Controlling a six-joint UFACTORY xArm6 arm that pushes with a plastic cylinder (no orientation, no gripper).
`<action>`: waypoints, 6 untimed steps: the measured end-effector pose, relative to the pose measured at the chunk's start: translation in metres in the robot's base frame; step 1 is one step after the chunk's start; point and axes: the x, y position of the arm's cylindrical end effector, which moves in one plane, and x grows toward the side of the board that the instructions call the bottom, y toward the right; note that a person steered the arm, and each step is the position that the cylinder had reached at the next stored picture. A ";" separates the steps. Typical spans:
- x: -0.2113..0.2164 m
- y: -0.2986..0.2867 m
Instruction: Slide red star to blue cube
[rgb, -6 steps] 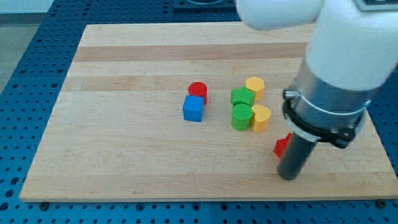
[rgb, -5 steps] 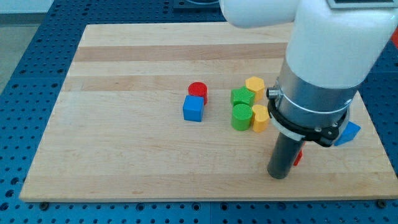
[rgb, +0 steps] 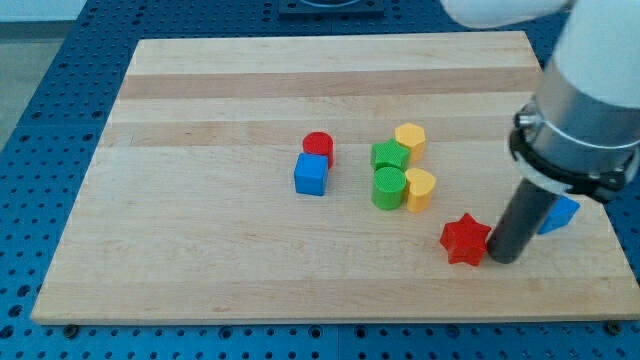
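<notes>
Tip of the fingerless rod touches the one red star on its right; one blue cube lies well apart, leftward.

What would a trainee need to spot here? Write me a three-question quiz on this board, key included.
1. True or false: my tip sits just to the view's right of the red star.
2. Which block stands directly above the blue cube in the view, touching it? A) yellow block B) red cylinder C) green block
3. Fill in: the blue block partly hidden behind the arm lies toward the view's ____ edge of the wooden board.

Key: 1 true; 2 B; 3 right.
</notes>
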 end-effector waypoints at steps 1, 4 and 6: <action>0.000 -0.026; 0.000 -0.108; 0.040 -0.105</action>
